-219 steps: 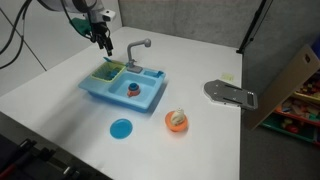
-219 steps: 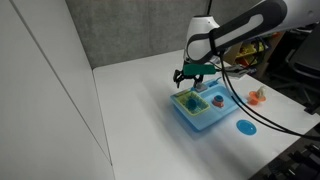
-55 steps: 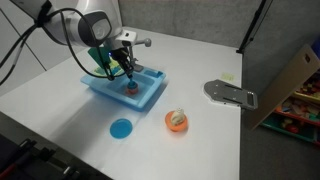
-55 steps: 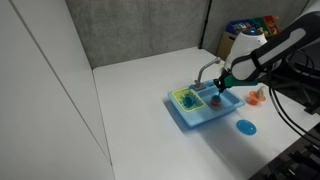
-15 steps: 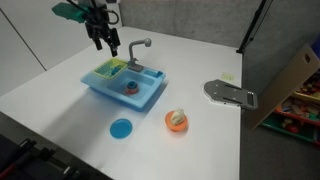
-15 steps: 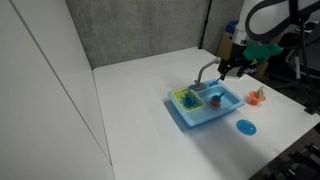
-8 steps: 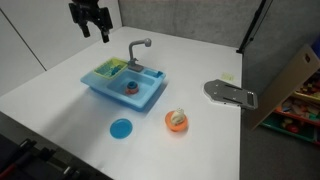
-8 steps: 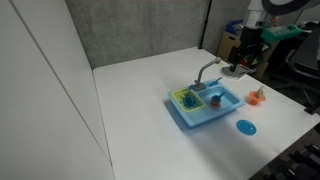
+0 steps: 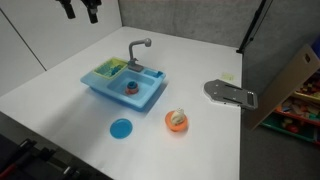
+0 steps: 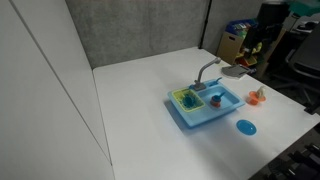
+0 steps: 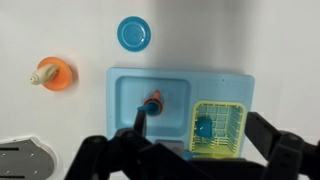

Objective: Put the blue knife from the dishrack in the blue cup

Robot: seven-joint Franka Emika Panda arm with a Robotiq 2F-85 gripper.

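The blue toy sink (image 9: 140, 97) (image 10: 222, 111) (image 11: 127, 92) sits on the white table. The green dishrack (image 9: 107, 70) (image 10: 186, 99) (image 11: 235, 113) fills one end of it and holds a small blue item (image 11: 203, 128). The blue cup (image 9: 132, 88) (image 10: 214, 100) (image 11: 154, 103) stands in the basin. In the wrist view the blue knife (image 11: 140, 120) sticks out of the cup at a slant. My gripper (image 9: 80, 8) (image 11: 200, 165) is open and empty, high above the sink. In an exterior view only the arm (image 10: 263, 22) shows at the top edge.
A flat blue disc (image 9: 121, 128) (image 10: 245, 126) (image 11: 135, 33) and an orange bowl with a toy in it (image 9: 177, 120) (image 10: 258, 96) (image 11: 52, 75) lie on the table beside the sink. A grey faucet (image 9: 138, 46) stands at the sink's back. A grey flat object (image 9: 230, 93) lies farther off.
The gripper has risen up and away from the sink, open, and now sits at the frame edge in one exterior view. The blue knife now sticks out of the cup.
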